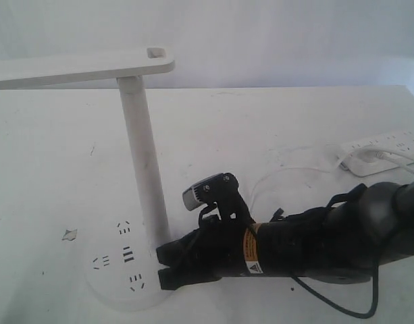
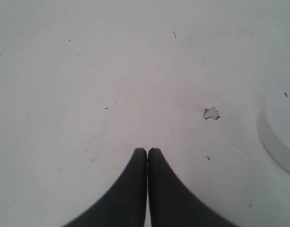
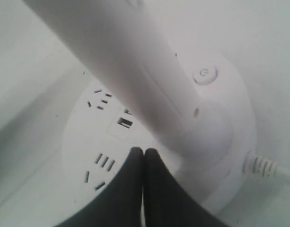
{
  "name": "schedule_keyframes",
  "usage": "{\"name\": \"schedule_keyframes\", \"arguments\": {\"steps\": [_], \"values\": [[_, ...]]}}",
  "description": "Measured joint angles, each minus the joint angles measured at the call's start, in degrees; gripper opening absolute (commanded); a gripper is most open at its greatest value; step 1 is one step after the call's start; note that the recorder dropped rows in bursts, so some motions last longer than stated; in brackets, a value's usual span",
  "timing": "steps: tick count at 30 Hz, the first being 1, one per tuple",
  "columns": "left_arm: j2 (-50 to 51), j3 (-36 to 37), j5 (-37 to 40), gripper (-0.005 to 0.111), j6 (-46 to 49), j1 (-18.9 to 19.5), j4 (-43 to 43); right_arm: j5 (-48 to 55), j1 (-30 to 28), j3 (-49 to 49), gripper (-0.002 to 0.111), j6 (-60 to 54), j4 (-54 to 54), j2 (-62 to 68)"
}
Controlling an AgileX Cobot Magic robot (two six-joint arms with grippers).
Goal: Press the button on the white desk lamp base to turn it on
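Observation:
The white desk lamp (image 1: 140,142) stands at the front left, its bar head (image 1: 78,69) reaching left. Its round base (image 1: 112,280) shows socket slots and USB ports (image 3: 124,122). The button (image 3: 205,74), a small ringed circle, sits on the base (image 3: 83,142) on the far side of the slanted post (image 3: 130,71) from my fingertips. My right gripper (image 3: 144,151) is shut with nothing in it, low over the base rim beside the post foot; in the exterior view the right gripper (image 1: 161,264) hides that side. My left gripper (image 2: 147,150) is shut over bare table, with the base edge (image 2: 279,132) off to one side.
A white power strip (image 1: 389,144) with plugged cables lies at the back right. The lamp's cord (image 3: 265,166) leaves the base rim. A small chip (image 1: 69,235) marks the table left of the base, also seen as the chip (image 2: 211,113) from the left wrist.

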Motion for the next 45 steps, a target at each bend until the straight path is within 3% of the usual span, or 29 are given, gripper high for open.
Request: {"name": "schedule_keyframes", "arguments": {"steps": [13,45], "values": [[0.0,0.0,0.0,0.000,0.0,0.0,0.0,2.5,3.3,0.0,0.000,2.5,-1.9,0.0],[0.0,0.0,0.0,0.000,0.0,0.0,0.0,4.7,3.5,0.0,0.000,-0.9,7.0,-0.2]]}}
